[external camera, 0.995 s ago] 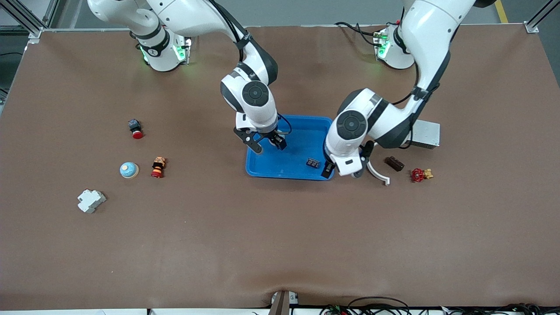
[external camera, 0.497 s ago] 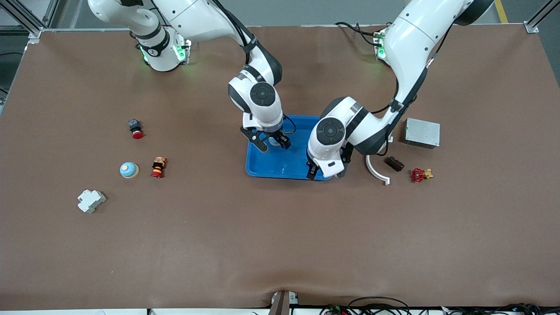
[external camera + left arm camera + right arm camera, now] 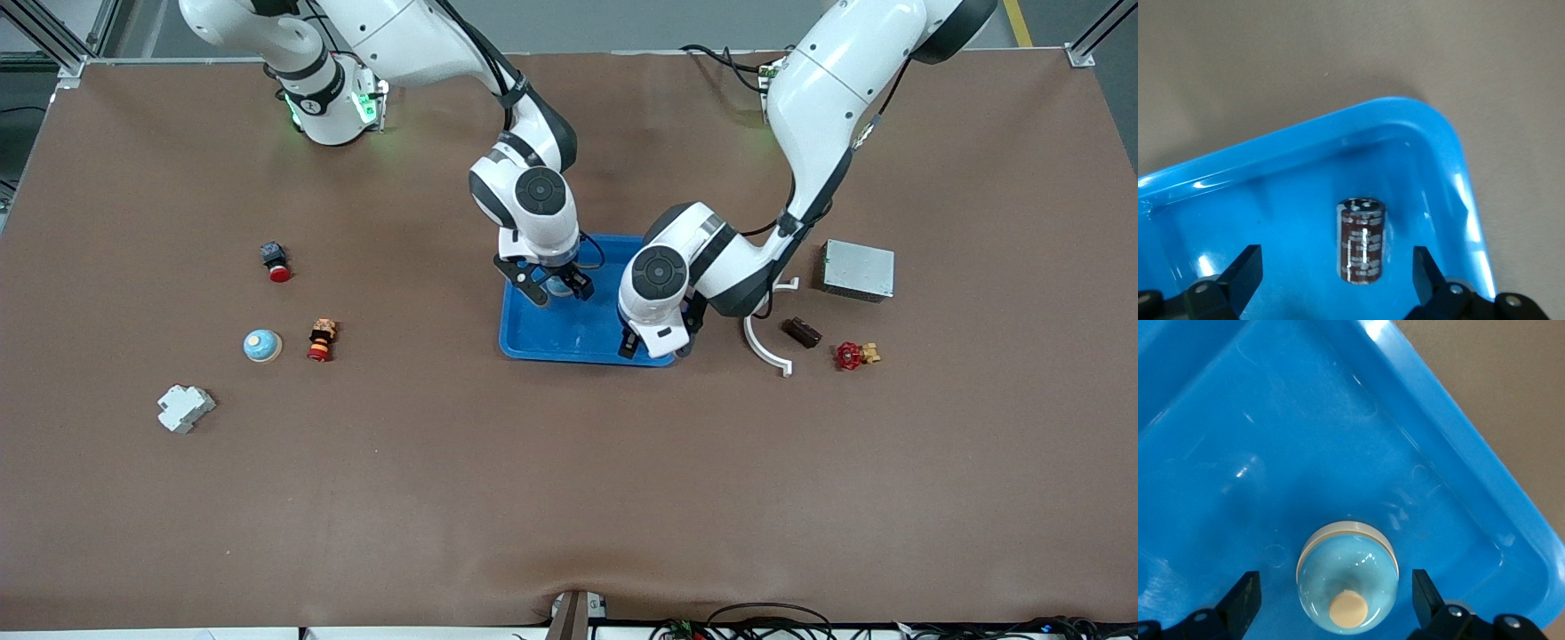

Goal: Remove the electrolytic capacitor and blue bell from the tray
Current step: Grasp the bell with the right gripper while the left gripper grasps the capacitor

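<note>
The electrolytic capacitor [image 3: 1361, 240] lay in a corner of the tray [image 3: 1445, 143], small, rigid, likely slick; best pinched across its barrel. The blue bell [image 3: 1347, 570], domed and smooth, suited a rim grip. The left claw [image 3: 1338, 273] and right claw [image 3: 1337, 595] hung wide open, empty.

From my front view: electrolytic capacitor [image 3: 1361, 241] hidden under the left arm; tray [image 3: 569, 342] partly covered by both arms.
</note>
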Controlling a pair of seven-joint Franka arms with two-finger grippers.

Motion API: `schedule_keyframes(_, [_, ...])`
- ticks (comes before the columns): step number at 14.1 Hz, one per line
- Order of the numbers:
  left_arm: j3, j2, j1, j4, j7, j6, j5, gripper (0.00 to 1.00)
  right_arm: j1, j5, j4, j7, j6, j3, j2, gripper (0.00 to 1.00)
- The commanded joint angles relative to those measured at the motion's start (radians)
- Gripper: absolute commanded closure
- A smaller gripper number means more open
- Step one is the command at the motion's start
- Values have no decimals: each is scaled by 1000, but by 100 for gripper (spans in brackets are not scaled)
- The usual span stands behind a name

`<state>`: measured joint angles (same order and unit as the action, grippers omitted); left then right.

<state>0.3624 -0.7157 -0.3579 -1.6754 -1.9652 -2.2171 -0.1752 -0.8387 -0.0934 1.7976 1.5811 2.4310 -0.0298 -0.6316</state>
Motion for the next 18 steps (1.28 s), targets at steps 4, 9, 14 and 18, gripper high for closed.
schedule_keyframes(4, [-6,-4,-16,-30,-50,-10,-20,7,-17,-8,-17,17,0,10,-13,0])
schedule_keyframes(9, [-10,-10,-15,-23,-40,-16,-21,75,-17,-6,-17,17,2,11,-13,0])
schedule_keyframes(14, [-8,1,-13,-20,-37,-16,-64,100,-20,-3,-14,17,34,11,-29,0])
schedule_keyframes(18, [-10,79,10,-17,-23,45,-66,100,-25,3,-15,17,36,11,-28,56])
